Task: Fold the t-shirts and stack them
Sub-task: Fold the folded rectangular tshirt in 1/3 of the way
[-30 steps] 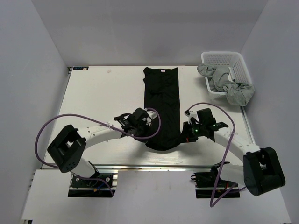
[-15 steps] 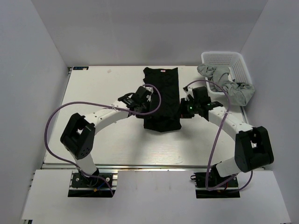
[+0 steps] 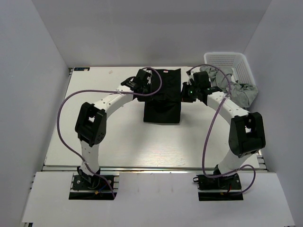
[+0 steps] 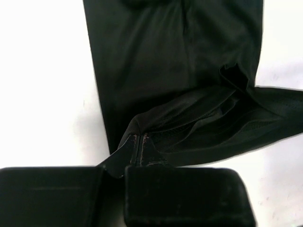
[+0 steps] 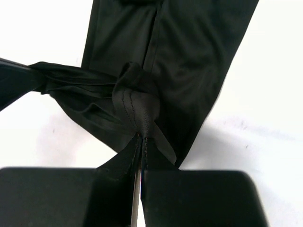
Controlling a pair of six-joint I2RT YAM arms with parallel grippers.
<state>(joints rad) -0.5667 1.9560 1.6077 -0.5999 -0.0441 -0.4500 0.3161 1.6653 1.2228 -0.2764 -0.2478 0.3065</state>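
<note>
While clamped only on a thin lip of hem, risks a slip on the left side first. Left gripper (image 4: 138,146), low centre of the left wrist view, pressed together on a corner of the black t-shirt (image 4: 180,71), with slack cloth sagging off to the right of it. Could drop that corner early and leave a skewed fold if pulled unevenly.

Across the upper centre of the top view, black t-shirt (image 3: 162,106) partly lifted off the table (image 3: 109,132) between the two arms. Near end looks doubled over toward the far end. Could bunch or crease if released from height, or land crooked if one side leads the other.

Further right, right gripper (image 5: 142,142) closed on a puckered, stitched wad of the same shirt. May catch more than one layer there and drag the lower one along on release.

Upper right of the top view: grey t-shirts (image 3: 236,92) heaped in and over the basket (image 3: 235,58), apart from the black one.

Hard to make out:
- Fingertips of either arm from above, masked by wrists and purple cables.
- Number of grey shirts in the heap.
</note>
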